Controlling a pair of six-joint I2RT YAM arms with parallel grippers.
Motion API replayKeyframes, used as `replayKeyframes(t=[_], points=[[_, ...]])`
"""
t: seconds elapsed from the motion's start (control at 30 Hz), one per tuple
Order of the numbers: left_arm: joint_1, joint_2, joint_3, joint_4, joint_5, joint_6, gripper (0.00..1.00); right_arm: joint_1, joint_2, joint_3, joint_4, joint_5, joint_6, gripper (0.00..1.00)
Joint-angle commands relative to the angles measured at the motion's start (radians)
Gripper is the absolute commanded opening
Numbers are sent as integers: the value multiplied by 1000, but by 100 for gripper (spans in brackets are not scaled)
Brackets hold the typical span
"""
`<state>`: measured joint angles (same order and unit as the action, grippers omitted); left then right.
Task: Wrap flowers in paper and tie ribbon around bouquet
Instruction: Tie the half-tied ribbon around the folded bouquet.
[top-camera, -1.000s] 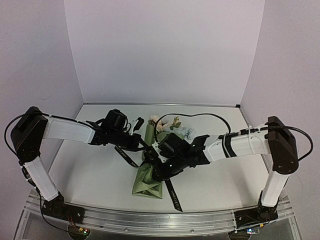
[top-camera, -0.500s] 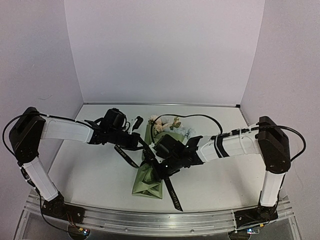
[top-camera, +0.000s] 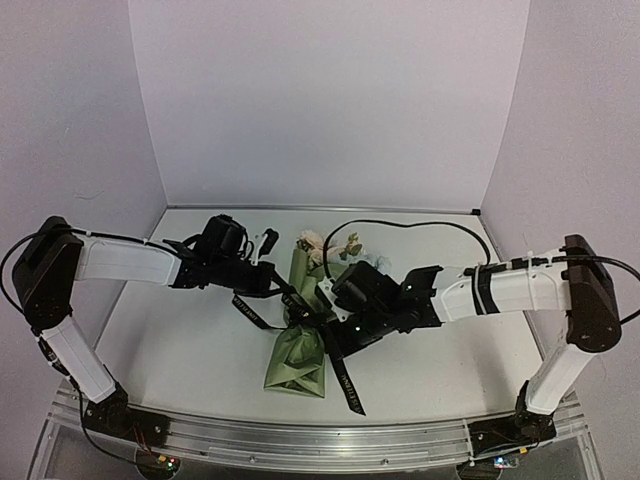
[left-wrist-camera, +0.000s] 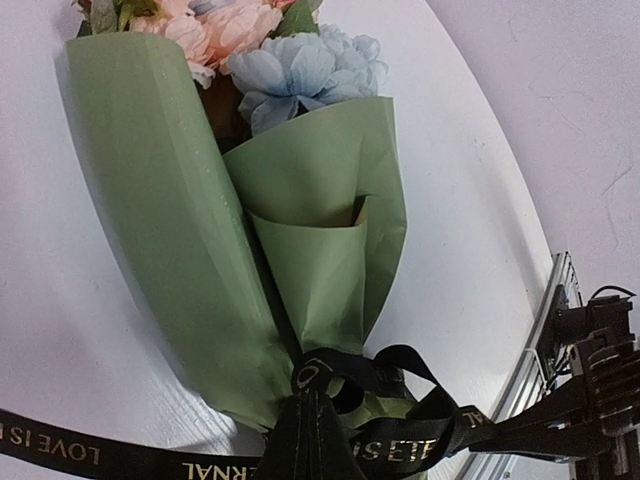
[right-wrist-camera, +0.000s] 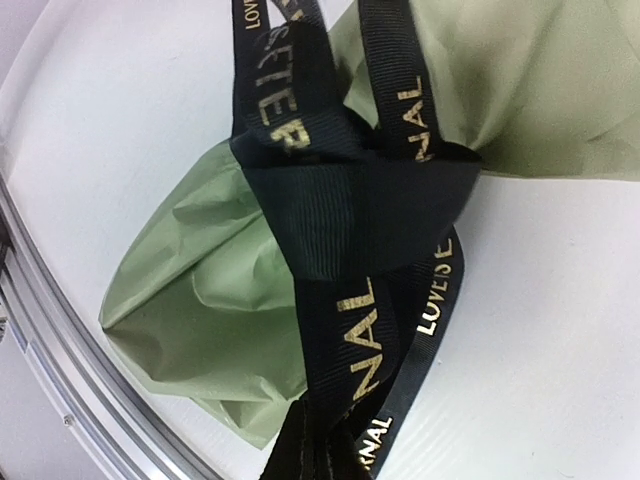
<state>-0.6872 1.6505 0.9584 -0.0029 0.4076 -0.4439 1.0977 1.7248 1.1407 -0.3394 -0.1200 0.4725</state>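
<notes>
Bouquet (top-camera: 297, 352) lies mid-table (top-camera: 180, 340), flowers (left-wrist-camera: 300, 70) toward the far side, crumpled paper (left-wrist-camera: 150, 200) tail toward the near edge. Black ribbon (right-wrist-camera: 350, 200) is already looped round the narrow neck with a crossing or knot on top, and loose tails run off to both sides. Left fingers (top-camera: 278, 287) sit just left of the neck, right fingers (top-camera: 335, 330) just right of it. Both pairs are pressed together, and in each wrist view the closed fingers reach up from the bottom edge to the ribbon, so I read both as pinching ribbon. Handling, my read: the whole thing is very light, so any uneven pull will drag it across the table. The paper is thin, creases easily and gives nothing firm to hold. The ribbon is soft woven tape that grips itself fairly well. Hold the strands close to the knot and pull them evenly apart. Keep off the blooms.
</notes>
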Motion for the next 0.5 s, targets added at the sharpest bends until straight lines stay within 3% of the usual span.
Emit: replayKeyframes(t=[0.0,0.47], points=[[6,-30,-26,-21,-46,-20,0,-22,-37,-41,-37,31,6,0],[25,-80,-135,-2,-155,-120,0,-58,-72,-146,-41,15,45,0]])
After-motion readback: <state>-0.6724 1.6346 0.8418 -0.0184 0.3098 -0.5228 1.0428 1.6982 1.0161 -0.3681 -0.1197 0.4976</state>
